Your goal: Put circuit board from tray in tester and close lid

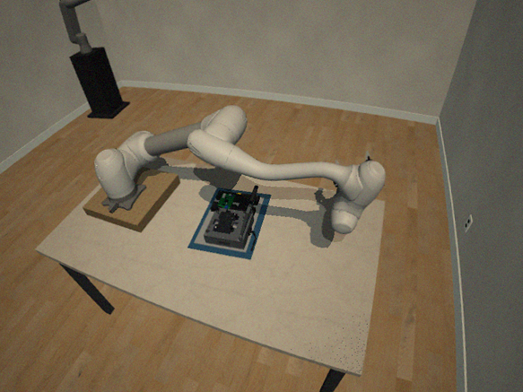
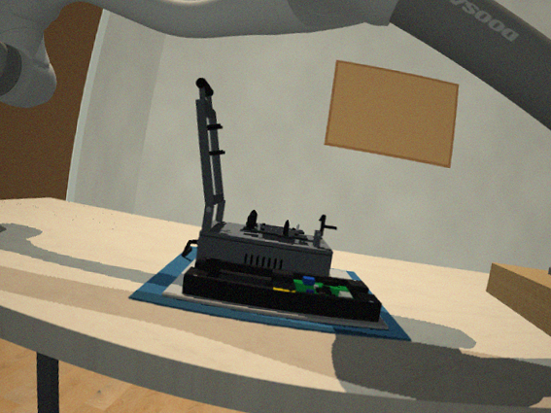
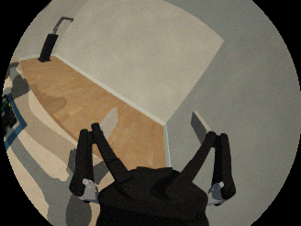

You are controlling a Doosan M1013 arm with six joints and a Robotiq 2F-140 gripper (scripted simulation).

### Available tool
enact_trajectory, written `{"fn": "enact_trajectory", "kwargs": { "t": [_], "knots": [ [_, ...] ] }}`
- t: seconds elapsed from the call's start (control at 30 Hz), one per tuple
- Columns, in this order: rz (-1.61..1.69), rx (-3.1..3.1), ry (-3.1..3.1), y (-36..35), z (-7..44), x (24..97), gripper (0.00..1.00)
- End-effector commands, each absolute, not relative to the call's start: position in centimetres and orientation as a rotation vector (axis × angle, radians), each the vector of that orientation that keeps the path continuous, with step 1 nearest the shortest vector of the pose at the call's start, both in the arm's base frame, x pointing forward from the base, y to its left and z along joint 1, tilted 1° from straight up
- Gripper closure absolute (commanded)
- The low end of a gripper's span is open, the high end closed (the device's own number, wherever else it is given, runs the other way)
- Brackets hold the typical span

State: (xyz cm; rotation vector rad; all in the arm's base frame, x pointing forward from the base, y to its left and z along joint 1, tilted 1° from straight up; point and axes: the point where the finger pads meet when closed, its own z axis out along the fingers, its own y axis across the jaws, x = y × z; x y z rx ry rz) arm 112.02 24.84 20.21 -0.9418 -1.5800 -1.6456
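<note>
Circuit board [image 2: 318,287], green with a blue part on it, lies in the black tray [image 2: 234,292], in the pocket nearer the arm's wooden base block [image 2: 534,301] as seen from the exterior view; the other pocket looks bare. The tray sits just in front of the grey tester [image 2: 265,252], both on a blue mat [image 2: 151,290] near the middle of the desk [image 2: 44,310]. The tester's lid [image 2: 210,149] stands raised, tilted a little past upright, with its dark handle [image 2: 204,82] at the top. On the tester's plate small dark posts [image 2: 252,217] rise, and a latch hook [image 2: 322,225] stands at the edge away from the hinge. Which way the board's white connector points cannot be told at this size.

The arm reaches out over the desk, its wrist [image 1: 350,214] well apart from tray and tester, near the desk's far edge. The pincer [image 3: 153,190] is spread to its full width and holds nothing; from the wrist view its fingers point toward the room's corner, not at the work.

Judged from this, no step of the task is done: the board is not yet picked, the plate carries nothing, and the lid is unlatched. Approach, grasp at the tray's recesses, seating on the pins, lid closing and release all remain.
</note>
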Motion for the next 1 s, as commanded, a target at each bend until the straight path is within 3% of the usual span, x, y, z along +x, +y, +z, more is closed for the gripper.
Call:
{"fn": "enact_trajectory", "kwargs": {
  "t": [0.0,0.67,0.97],
  "knots": [
    [-1.646,-0.941,-1.580,24.8,20.3,112.0,0.00],
    [-1.626,-0.953,-1.587,25.1,20.4,111.7,0.00],
    [-1.275,-1.161,-1.714,28.7,22.5,103.9,0.00]
  ]
}}
